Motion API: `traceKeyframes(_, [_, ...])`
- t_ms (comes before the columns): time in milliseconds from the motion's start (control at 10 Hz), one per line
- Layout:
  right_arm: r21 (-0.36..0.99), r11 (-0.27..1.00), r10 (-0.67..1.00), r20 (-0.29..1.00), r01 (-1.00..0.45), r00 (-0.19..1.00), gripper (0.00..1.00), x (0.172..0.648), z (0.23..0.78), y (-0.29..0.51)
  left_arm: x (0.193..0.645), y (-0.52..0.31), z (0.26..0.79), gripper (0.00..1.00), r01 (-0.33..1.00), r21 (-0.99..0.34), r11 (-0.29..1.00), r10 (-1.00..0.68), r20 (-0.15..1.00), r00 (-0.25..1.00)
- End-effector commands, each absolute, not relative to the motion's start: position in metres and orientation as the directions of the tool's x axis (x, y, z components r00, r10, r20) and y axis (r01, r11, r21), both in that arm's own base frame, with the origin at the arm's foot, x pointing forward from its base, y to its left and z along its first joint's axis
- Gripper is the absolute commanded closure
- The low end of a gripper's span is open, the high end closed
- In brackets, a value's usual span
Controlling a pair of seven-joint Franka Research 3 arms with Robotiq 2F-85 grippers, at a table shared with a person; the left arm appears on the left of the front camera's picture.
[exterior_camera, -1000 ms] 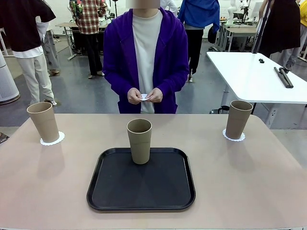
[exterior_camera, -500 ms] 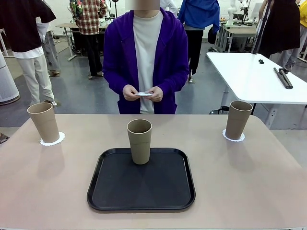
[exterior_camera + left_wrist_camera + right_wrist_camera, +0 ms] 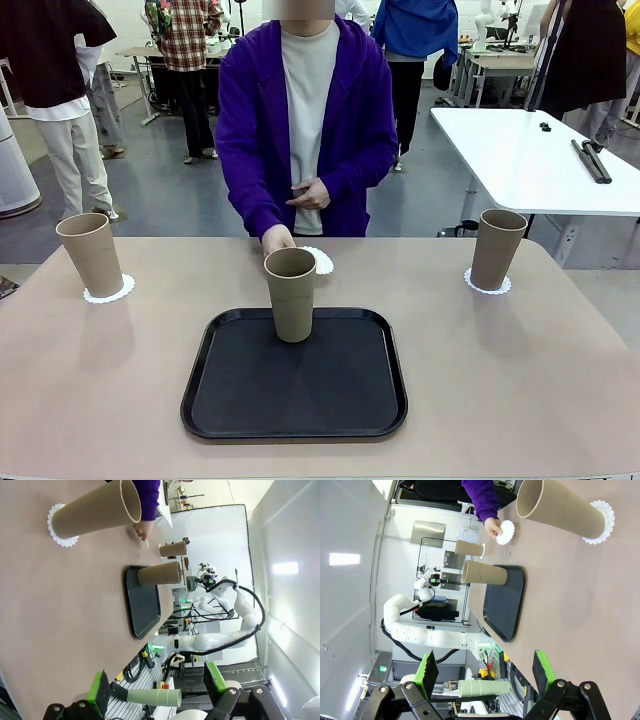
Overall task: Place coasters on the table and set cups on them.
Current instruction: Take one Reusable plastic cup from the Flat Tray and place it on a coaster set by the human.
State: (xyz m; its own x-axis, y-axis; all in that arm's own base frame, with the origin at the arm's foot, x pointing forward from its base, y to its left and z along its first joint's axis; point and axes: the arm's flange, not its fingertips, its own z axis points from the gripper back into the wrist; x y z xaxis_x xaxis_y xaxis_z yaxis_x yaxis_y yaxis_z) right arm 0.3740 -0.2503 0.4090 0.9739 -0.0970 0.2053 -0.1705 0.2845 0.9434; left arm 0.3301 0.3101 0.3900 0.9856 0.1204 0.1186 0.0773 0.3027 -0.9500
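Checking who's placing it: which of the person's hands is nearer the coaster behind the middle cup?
Right. The person's right hand is holding the coaster just above the table, by its edge; the left hand is held up at the waist, well clear of it.

cups [image 3: 291, 293]: three
coasters [image 3: 322, 260]: three
cups standing on coasters: two
tray [image 3: 240, 390]: one
cups on the tray: one
counter [image 3: 520, 380]: one
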Motion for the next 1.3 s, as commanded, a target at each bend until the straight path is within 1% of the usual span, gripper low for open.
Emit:
traceKeyframes(0, [0.945,0.28,-0.097,0.206,-0.172,0.974,0.0,0.3754,0.4106,-0.2506,0.3286,0.3104,0.3896,0.0,0.074,-0.95,0.303,0.124,0.117,0.985])
traceKeyframes(1200, [0.945,0.28,-0.097,0.206,-0.172,0.974,0.0,0.3754,0.4106,-0.2506,0.3286,0.3104,0.3896,0.0,0.074,-0.95,0.303,0.124,0.117,0.985])
